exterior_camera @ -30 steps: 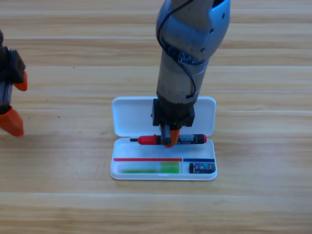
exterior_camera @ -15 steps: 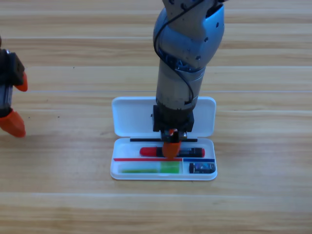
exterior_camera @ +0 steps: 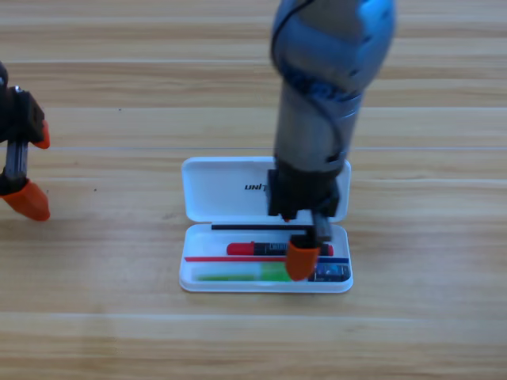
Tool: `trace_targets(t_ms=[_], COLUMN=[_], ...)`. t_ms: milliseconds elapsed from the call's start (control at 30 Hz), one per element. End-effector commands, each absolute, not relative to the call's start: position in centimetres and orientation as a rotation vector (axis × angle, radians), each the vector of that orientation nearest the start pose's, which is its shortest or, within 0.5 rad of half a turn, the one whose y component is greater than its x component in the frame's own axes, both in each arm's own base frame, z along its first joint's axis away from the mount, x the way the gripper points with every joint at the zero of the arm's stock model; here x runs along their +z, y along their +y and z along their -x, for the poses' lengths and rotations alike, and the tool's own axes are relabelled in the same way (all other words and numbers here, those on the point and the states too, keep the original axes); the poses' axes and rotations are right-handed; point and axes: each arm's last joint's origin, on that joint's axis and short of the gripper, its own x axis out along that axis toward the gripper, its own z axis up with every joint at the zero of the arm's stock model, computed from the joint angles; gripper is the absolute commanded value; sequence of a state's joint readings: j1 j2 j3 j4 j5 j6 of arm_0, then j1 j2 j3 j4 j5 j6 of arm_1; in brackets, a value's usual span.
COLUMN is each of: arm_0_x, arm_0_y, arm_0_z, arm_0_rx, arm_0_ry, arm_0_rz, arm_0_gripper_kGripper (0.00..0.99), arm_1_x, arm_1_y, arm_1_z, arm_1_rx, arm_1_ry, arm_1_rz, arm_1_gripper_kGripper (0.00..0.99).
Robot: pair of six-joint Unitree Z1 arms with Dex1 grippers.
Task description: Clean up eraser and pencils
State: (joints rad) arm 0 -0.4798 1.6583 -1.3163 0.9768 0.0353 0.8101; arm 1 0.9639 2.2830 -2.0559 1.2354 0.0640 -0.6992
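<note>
One orange finger (exterior_camera: 302,260) of our right gripper (exterior_camera: 303,255) hangs over the case's front row, the other farther back near the hinge, carrying nothing; how wide they stand we cannot tell. Half a second ago they sat on the red-capped marker (exterior_camera: 257,248); now it lies free just behind and left of the front one, in the case's middle channel. The green pencil (exterior_camera: 240,275) lies directly left, the eraser (exterior_camera: 334,272) directly right. So everything sits inside the white case (exterior_camera: 218,190), and we judge only closing its raised lid remains. Far left over the worktop (exterior_camera: 428,332), our left gripper (exterior_camera: 20,170) waits with fingers spread.
</note>
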Motion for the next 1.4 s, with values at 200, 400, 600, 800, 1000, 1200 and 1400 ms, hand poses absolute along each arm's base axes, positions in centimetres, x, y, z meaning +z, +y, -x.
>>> trace_targets(t_ms=[200, 400, 600, 800, 1000, 1200, 1400], arm_0_x=[31.1, 29.4, 27.4, 25.0, 22.9, 21.6, 21.5], arm_0_y=[-10.2, -9.6, -10.5, -11.7, -12.3, -13.0, -13.6], arm_0_z=[-27.7, -30.3, -33.2, -35.6, -37.1, -38.5, -39.0], arm_0_rx=[-0.826, -0.813, -0.849, -0.909, -0.920, -0.918, -0.923], arm_0_ry=[1.062, 1.032, 0.981, 0.899, 0.888, 0.905, 0.877], arm_0_rz=[-0.900, -0.860, -0.828, -0.777, -0.764, -0.764, -0.769], arm_0_gripper_kGripper=[0.990, 0.990, 0.990, 0.989, 0.923, 0.753, 0.359], arm_1_x=[40.7, 42.4, 42.3, 42.7, 42.2, 41.8, 41.6], arm_1_y=[25.8, 21.8, 21.7, 19.9, 19.8, 20.0, 20.1], arm_1_z=[-16.2, -14.2, -14.0, -12.6, -12.4, -12.5, -12.5], arm_1_rx=[1.524, 1.443, 1.420, 1.392, 1.411, 1.432, 1.441], arm_1_ry=[0.818, 0.692, 0.704, 0.625, 0.642, 0.656, 0.666], arm_1_rz=[0.904, 0.758, 0.658, 0.576, 0.570, 0.563, 0.560], arm_1_gripper_kGripper=[0.916, 0.917, 0.919, 0.931, 0.931, 0.931, 0.931])
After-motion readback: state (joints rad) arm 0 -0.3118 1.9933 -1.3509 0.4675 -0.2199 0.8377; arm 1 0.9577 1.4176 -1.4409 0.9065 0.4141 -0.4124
